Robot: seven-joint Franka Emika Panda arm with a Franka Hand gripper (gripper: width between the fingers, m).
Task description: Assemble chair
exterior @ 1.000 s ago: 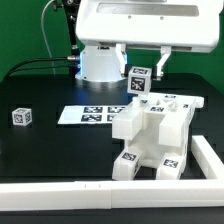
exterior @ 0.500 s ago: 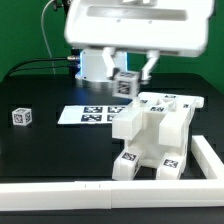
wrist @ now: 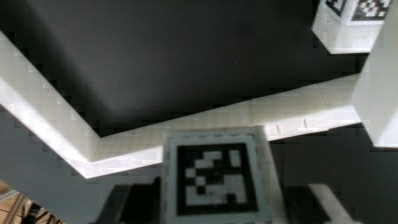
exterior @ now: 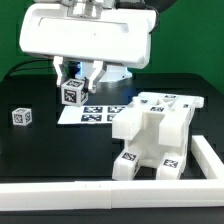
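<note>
Robotics lab: a black table (exterior: 50, 150), tag-printed marker board (exterior: 100, 114) and green backdrop (exterior: 190, 45) at twelve o'clock.

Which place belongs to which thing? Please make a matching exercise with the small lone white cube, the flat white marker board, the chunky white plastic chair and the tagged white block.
Things:
1. small lone white cube
2. flat white marker board
3. chunky white plastic chair
4. tagged white block

Places:
A. held in the gripper, off the table
B. exterior view's right, on the table
C. lying flat between cube and chair
D. exterior view's left, alone

Pairs: 1-D, 2-C, 3-B, 4-A
</note>
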